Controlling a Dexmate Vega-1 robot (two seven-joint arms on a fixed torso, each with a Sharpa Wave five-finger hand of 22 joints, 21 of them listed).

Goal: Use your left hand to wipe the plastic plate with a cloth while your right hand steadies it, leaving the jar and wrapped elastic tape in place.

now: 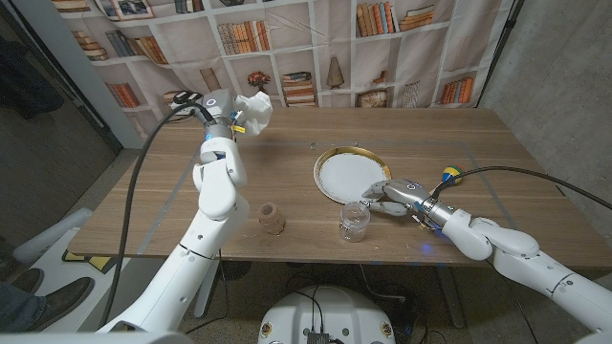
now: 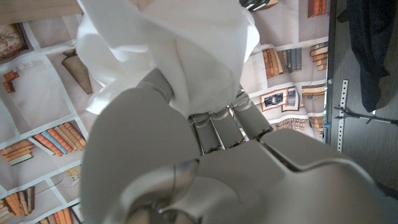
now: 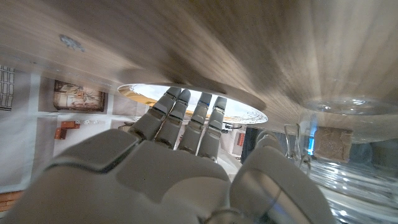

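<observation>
Head view showed the left hand (image 1: 232, 117) raised over the table's (image 1: 143, 205) far left, fingers bunched around the white cloth (image 1: 254, 110). Rightward stood the wrapped elastic tape (image 1: 273, 219), then the jar (image 1: 355, 220), both near the front edge. Behind the jar lay the plastic plate (image 1: 349, 175), the right hand (image 1: 390, 196) at its near rim (fingers extended, holding nothing). Bringing the cloth down from the far side would probably best avoid jar and tape.
</observation>
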